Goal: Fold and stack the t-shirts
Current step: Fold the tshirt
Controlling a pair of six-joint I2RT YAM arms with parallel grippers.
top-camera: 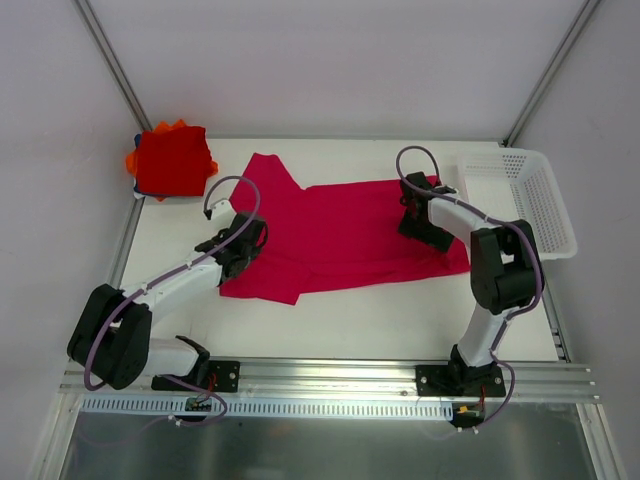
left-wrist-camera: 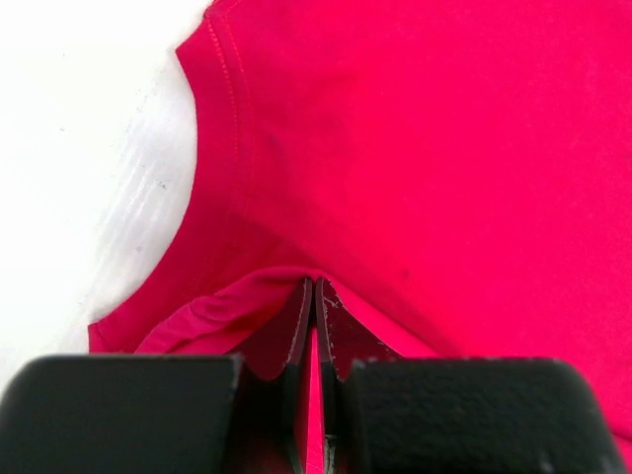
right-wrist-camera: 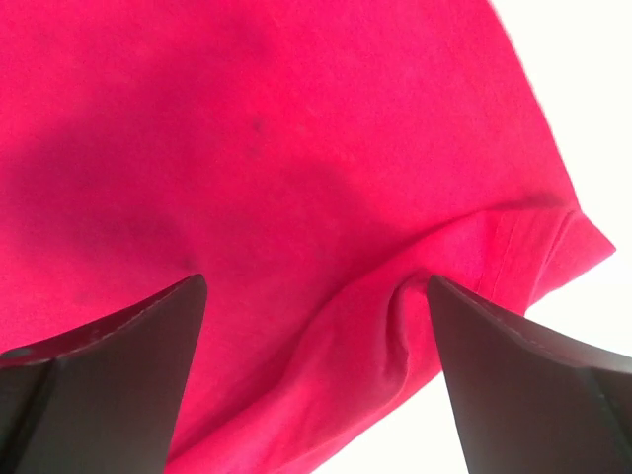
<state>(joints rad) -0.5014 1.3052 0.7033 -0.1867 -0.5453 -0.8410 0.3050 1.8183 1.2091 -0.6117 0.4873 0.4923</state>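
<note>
We see our left gripper pinching a fold of the crimson-pink t-shirt, our right gripper over its hem, jaws spread wide

top external: high, looking down over whole table | wrists: close above crimson-pink t-shirt, shared by all

Bright even light, soft shadows, overexposed white table, blurry close-ups
</note>
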